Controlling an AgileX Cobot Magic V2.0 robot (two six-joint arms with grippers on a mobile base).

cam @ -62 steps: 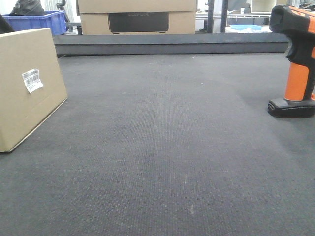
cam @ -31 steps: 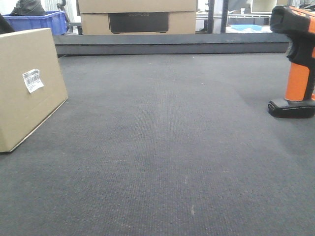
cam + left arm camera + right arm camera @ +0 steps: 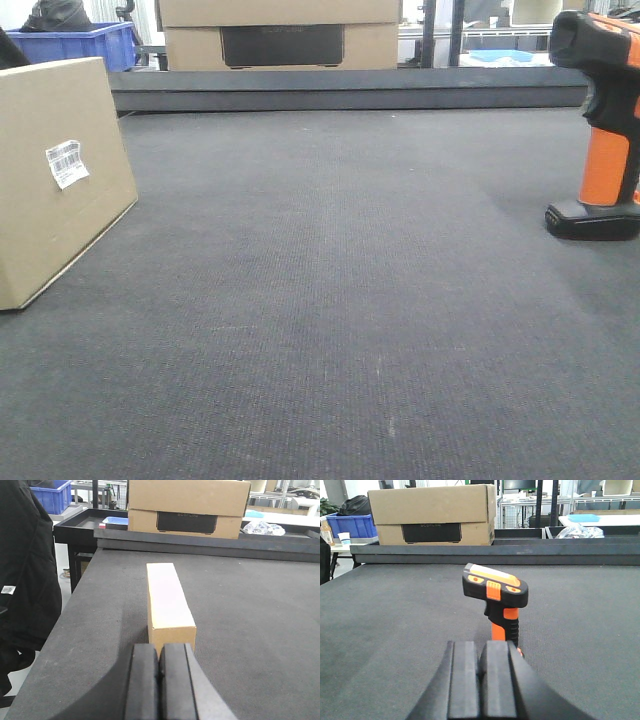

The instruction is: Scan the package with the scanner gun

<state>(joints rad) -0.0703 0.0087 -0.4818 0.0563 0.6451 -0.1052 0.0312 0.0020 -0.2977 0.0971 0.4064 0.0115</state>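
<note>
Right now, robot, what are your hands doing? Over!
Left gripper shut, empty, short of the package. Right gripper shut, empty, short of the scanner gun. Scanner standing upright on the mat, untouched. Nothing between package and scanner.

Left gripper (image 3: 159, 680) and right gripper (image 3: 480, 680) both closed, level, empty

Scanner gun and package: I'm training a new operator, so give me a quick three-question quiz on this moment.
1. True or false: the scanner gun stands upright on its base.
2. Where is the package's barcode label? A) on the face toward the front camera B) on top C) not visible
3. How do the left gripper and right gripper stand, and do they hold anything?

Key: 1 true. 2 A. 3 both shut, empty, each short of its object.
</note>
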